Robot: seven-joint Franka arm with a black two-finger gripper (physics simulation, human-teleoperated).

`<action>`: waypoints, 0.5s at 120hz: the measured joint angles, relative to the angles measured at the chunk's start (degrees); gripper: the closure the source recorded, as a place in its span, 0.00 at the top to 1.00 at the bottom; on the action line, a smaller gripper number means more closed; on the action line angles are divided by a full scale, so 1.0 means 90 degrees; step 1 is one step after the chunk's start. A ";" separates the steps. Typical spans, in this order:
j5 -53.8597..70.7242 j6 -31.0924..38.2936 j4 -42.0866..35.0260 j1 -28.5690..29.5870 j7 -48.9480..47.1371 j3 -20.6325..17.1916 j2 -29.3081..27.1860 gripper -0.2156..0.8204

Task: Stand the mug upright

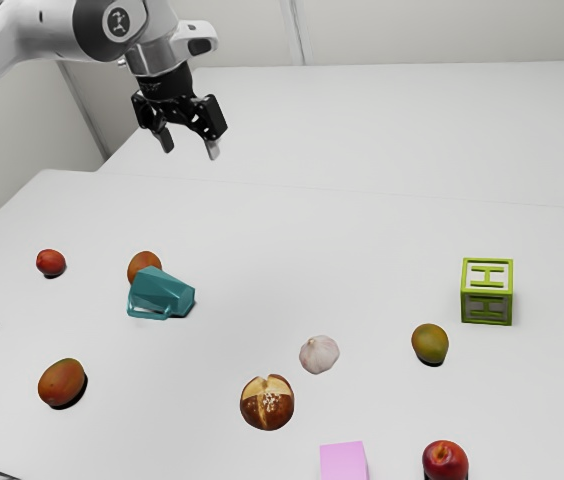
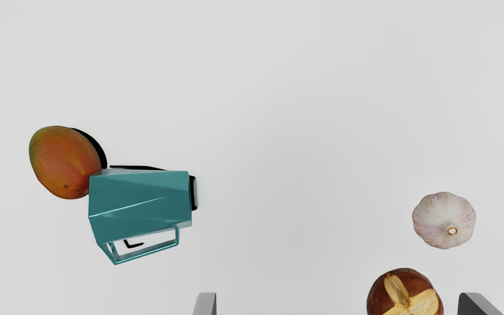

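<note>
A teal faceted mug (image 1: pixel 161 294) lies on its side on the white table, its handle toward the exterior view's bottom. High above the table, beyond the mug, hangs my gripper (image 1: pixel 190 149), open and holding nothing. In the wrist view the mug (image 2: pixel 140 201) lies outside the span of the gripper (image 2: pixel 337 304), whose two fingers stand wide apart. A mango (image 2: pixel 64 162) rests against or right beside the mug's one end.
On the table (image 1: pixel 292 250) are a garlic bulb (image 1: pixel 319 354), a bread roll (image 1: pixel 267 402), a green fruit (image 1: pixel 430 343), a green letter block (image 1: pixel 487 291), a pink block (image 1: pixel 343 462), another mango (image 1: pixel 62 382) and several red fruits (image 1: pixel 51 263).
</note>
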 joint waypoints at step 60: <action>-0.0841 0.0097 -0.1073 0.0766 -0.0021 0.0058 -0.0503 0.79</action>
